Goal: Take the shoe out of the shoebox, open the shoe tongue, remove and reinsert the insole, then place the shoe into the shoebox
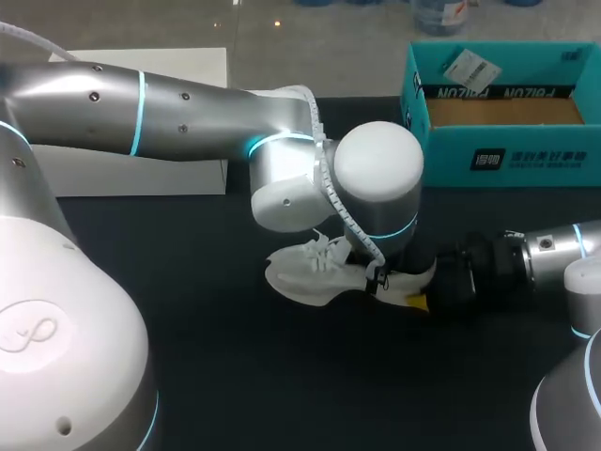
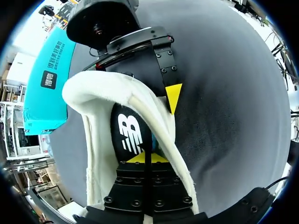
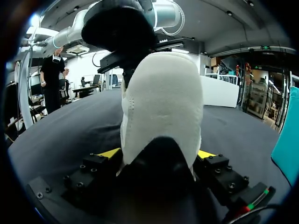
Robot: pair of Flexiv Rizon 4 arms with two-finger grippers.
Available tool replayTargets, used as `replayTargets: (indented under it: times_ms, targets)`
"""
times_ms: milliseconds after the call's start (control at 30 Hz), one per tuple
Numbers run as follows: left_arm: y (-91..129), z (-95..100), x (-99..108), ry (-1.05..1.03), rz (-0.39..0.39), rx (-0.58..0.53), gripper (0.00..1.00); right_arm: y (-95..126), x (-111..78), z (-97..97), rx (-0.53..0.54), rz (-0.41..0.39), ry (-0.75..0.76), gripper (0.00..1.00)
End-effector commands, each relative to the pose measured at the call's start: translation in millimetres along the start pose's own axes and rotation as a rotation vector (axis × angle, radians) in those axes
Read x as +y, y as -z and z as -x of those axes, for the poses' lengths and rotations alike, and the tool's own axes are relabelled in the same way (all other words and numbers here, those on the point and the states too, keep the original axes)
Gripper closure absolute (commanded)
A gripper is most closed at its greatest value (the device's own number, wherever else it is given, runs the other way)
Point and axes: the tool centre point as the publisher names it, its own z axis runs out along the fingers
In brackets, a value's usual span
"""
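A white shoe (image 1: 305,272) lies on the dark table, toe towards my left. My left arm's wrist (image 1: 376,178) stands over its opening and hides the fingers there. In the left wrist view my left gripper (image 2: 147,158) reaches into the shoe (image 2: 100,100), shut on the black insole (image 2: 130,133). My right gripper (image 1: 427,287) comes in from the right and holds the heel. In the right wrist view the heel (image 3: 161,102) sits between both fingers of the right gripper (image 3: 159,154), touching each side. The teal shoebox (image 1: 507,155) stands open at the back right.
A white box (image 1: 141,122) sits at the back left, partly under my left arm. A paper tag (image 1: 470,68) lies on the shoebox's lid flap. The shoebox (image 2: 46,79) is close beside the shoe's heel side.
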Motion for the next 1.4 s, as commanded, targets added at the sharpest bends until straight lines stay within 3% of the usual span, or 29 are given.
replayTargets:
  times_ms: [33,300,633,933,1267,1400]
  targets:
    - [29,1.2,7,0.005,-0.021,-0.026,1.0,-6,-6.1,-1.6,0.001,-0.004,0.0,1.0]
    - [59,4.8,14,0.032,-0.05,-0.068,1.0,-6,-6.1,-1.6,0.001,-0.004,0.0,1.0]
    - [65,8.5,19,0.066,-0.057,-0.07,1.0,-6,-6.1,-1.6,0.001,-0.004,0.0,1.0]
    - [53,8.1,11,0.063,-0.038,-0.037,1.0,-6,-6.1,-1.6,0.001,-0.004,0.0,1.0]
    - [33,9.2,-8,0.031,-0.018,0.08,1.0,-6,-6.1,-1.6,0.001,-0.004,0.0,1.0]
    - [24,4.0,-10,-0.007,-0.014,0.141,0.87,-6,-6.1,-1.6,0.001,-0.004,0.0,1.0]
